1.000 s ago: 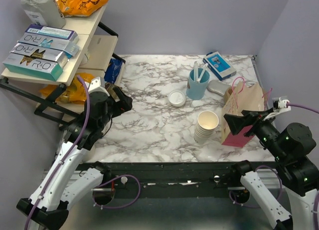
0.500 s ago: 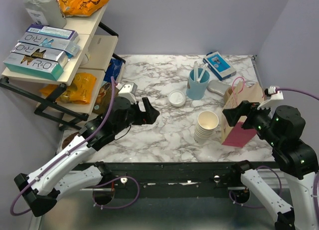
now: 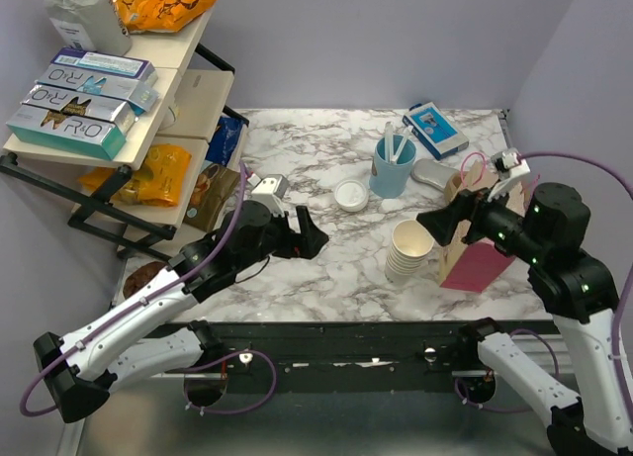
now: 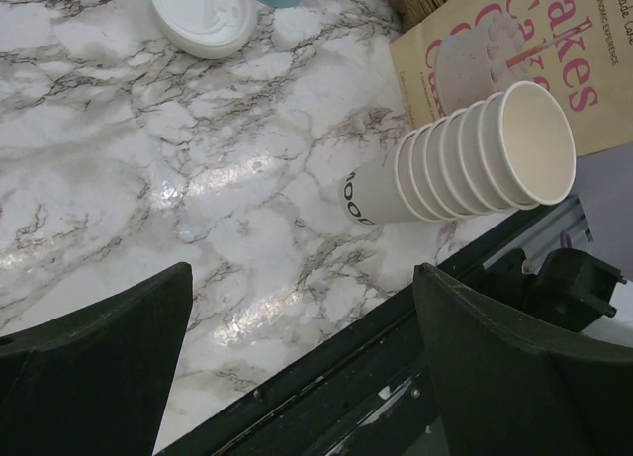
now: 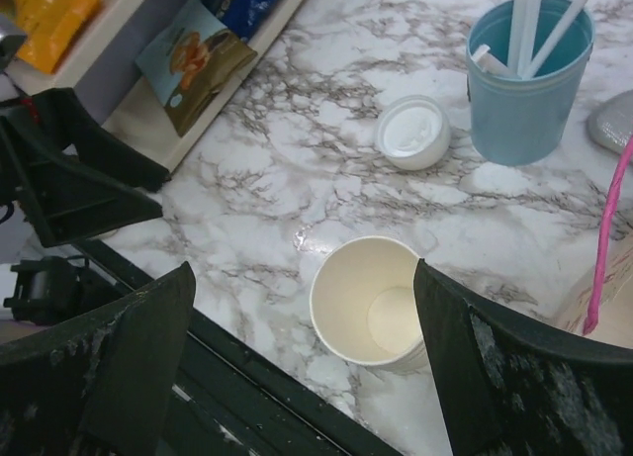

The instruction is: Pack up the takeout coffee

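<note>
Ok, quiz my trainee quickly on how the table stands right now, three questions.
1. True or false: the takeout coffee already sits inside the pink bag.
2. Which is nearest the right gripper: A) the stack of lidless cups, B) the takeout coffee, C) the left gripper?
3. Fill in: both grippers are ___ and hold nothing.
Key: 1 false; 2 A; 3 open.

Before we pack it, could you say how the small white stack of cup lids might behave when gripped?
The small white stack of cup lids probably dents under a hard squeeze, being plastic. It sits low and wide, so tipping seems unlikely. Its smooth top may be slippery.
</note>
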Controlling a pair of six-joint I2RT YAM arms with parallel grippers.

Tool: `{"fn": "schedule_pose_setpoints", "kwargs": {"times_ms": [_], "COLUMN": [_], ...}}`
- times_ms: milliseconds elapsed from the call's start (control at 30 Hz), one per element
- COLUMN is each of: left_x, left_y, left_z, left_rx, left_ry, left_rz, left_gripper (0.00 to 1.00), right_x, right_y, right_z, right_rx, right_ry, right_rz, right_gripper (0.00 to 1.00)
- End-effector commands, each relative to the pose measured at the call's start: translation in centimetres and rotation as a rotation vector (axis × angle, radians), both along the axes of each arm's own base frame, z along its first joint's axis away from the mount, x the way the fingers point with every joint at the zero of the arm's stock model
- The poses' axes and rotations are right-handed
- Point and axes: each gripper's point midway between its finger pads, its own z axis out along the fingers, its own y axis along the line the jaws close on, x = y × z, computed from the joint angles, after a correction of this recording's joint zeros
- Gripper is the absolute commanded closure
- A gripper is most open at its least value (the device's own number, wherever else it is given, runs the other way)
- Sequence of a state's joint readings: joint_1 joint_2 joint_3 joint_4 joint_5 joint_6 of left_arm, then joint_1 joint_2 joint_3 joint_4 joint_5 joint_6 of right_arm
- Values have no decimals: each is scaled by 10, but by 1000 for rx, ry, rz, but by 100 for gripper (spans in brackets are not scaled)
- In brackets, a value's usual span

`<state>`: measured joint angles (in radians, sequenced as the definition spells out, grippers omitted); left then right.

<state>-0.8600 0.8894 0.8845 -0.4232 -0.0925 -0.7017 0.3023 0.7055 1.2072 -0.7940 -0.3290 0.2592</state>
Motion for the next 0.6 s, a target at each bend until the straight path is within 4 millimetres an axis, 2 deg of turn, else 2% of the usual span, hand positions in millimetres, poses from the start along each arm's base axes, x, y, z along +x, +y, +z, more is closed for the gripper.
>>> {"fn": "schedule_pose_setpoints", "kwargs": {"times_ms": [0,133,433,567], "left_x": [-4,-5,-7,-8], "left_y": [-2,2,6,7], "left_z": [-7,-19,-27,-32], "left_rx": [-10,11,17,23], "left_ry": [12,34,51,62], "left_rz": [-6,15,26,27], "left_gripper": [1,1,1,1], "right_x": [22,29,28,30], "right_y": [-1,-5,-22,-16], "right_z": [-40,-61,-107,-121], "right_rx": [-89,-128,-208,-198], "right_ry": [152,205,312,342], "right_rz": [-26,-57,-144,-121], "right_gripper": [0,2,12,23]}}
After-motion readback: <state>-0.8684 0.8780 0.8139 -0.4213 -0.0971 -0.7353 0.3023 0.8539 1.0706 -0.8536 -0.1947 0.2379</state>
